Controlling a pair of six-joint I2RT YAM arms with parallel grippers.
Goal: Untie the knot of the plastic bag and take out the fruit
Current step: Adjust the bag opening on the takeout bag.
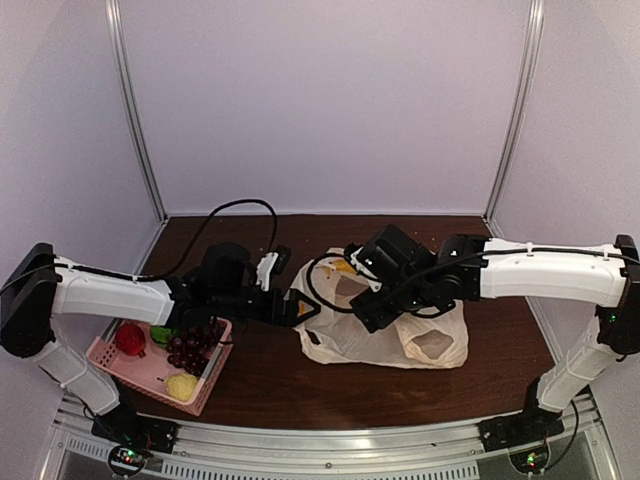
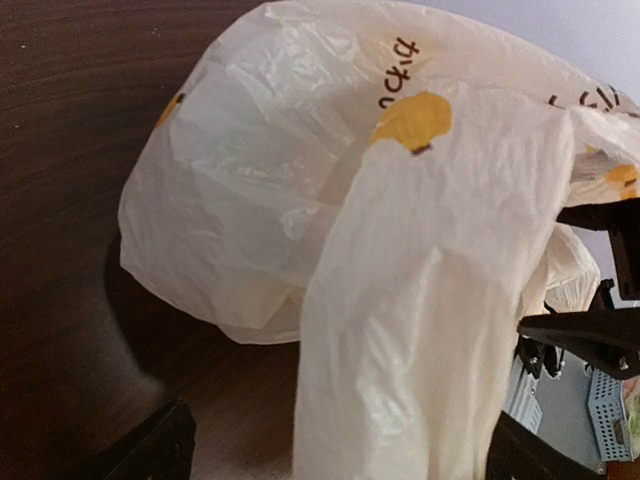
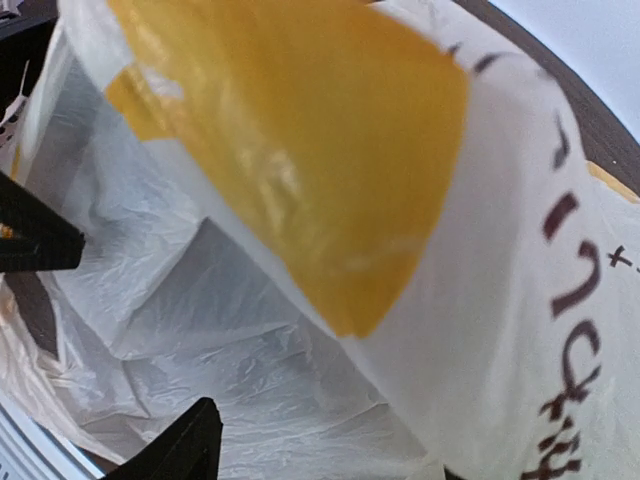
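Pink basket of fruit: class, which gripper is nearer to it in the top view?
Left. The left gripper sits just right of the pink basket, at the left edge of the plastic bag; the right gripper is farther right, over the bag's middle.

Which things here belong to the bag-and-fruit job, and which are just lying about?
Job: plastic bag; fruit in the pink basket; left gripper and right gripper, both at the bag.
Lying about: table.
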